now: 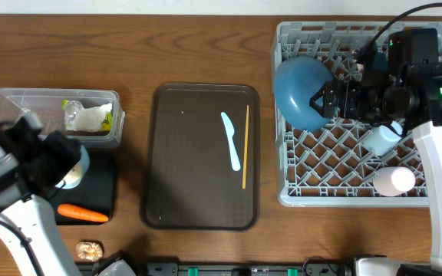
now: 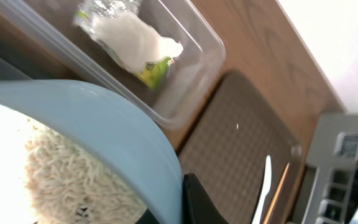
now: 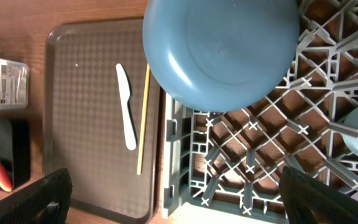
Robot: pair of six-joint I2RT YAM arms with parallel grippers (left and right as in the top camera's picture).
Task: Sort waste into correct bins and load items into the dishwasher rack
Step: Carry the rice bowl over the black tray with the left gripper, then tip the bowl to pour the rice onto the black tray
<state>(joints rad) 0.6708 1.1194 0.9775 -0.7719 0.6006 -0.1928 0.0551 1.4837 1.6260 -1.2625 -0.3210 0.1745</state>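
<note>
Left pincer [image 1: 64, 165] — clenched on the rim of the light blue cup [image 2: 104, 118], over the black tray [image 1: 98, 190] at the bench's [image 1: 206, 46] near left. To shed the rice [image 2: 61, 168] cleanly, I judge a steeper tilt, mouth inside the tray's rim. Right pincer [image 3: 185, 202] — spread wide, holding nothing, beside the blue plate [image 3: 222, 50] in the rack [image 1: 344, 161], far right.

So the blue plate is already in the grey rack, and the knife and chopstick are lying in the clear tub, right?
Not quite. The blue plate is in the grey rack, but the knife and chopstick lie on the brown tray, not in the clear tub. The overhead view shows it.
</note>
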